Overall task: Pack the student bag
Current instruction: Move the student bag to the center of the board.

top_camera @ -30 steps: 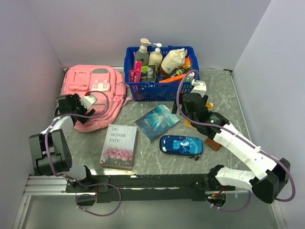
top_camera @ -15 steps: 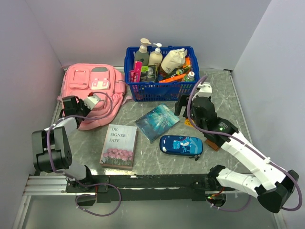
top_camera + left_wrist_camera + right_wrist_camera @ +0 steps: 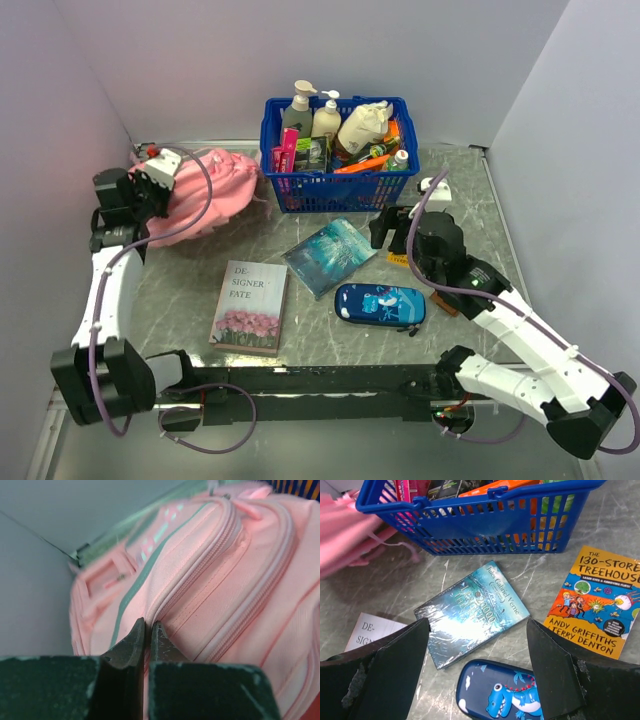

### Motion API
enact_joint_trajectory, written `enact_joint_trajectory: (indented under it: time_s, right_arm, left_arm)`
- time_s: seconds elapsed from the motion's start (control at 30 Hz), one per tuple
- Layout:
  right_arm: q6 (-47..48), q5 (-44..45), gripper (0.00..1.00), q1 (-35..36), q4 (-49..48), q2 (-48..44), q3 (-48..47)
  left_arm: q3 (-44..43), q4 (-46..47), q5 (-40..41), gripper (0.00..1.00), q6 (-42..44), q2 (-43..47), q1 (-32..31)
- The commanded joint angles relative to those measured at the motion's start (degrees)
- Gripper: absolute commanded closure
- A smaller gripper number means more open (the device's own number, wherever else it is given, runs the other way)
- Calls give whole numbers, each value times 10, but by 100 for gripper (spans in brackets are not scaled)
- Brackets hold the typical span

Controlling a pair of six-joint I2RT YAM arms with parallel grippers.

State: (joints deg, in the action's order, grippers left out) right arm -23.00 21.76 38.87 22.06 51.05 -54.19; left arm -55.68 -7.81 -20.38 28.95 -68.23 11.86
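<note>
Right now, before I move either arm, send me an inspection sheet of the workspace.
Surface: grey marbled table, nothing spilled seen.
Job's things: bag bunched up at far left.
Clutter: basket of bottles; white book, teal book, Treehouse book and pencil case lying flat.
Grippers: left gripper shut on bag beside a zip; right gripper open above teal book.
Cables: purple cables loop along both arms, one crossing the bag in the top view.
Surroundings: pale walls on three sides; nothing else seen.
</note>
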Motion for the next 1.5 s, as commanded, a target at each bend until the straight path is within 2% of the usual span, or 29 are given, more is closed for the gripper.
enact_joint_trajectory:
  time_s: [0.0, 0.17, 0.37, 0.5, 0.63, 0.67, 0.8, 0.87, 1.13, 1.27, 1.47]
  right_arm:
    - [9, -15, 15, 5, -15, -18, 4]
    - [13, -28, 16, 4, -18, -30, 10]
    - [35, -71, 17, 5, -37, -35, 23]
    - [56, -119, 19, 6, -55, -41, 35]
    - [72, -176, 21, 10, -77, -41, 54]
    - [78, -194, 21, 14, -83, -39, 57]
    - [97, -243, 21, 27, -110, -7, 59]
    - [112, -260, 21, 37, -125, 7, 59]
    - [190, -273, 16, 148, -187, 106, 52]
    - [205, -299, 14, 151, -248, 157, 45]
    - [222, -381, 12, 154, -280, 239, -4]
  left_arm:
    - [-80, 6, -39, 99, -64, 63, 1]
    - [-108, -58, -76, 99, -56, 114, 1]
    - [-145, -229, -183, 99, -13, 169, -23]
    - [-82, -308, -202, 99, 16, 224, -78]
    - [-17, -375, -224, 99, 52, 255, -101]
    - [-6, -421, -247, 99, 90, 259, -103]
    - [49, -510, -259, 99, 184, 288, -110]
    - [59, -528, -253, 99, 226, 298, -110]
    - [66, -596, -253, 99, 280, 336, -110]
    - [82, -585, -244, 99, 276, 351, -110]
    - [80, -584, -251, 99, 273, 334, -109]
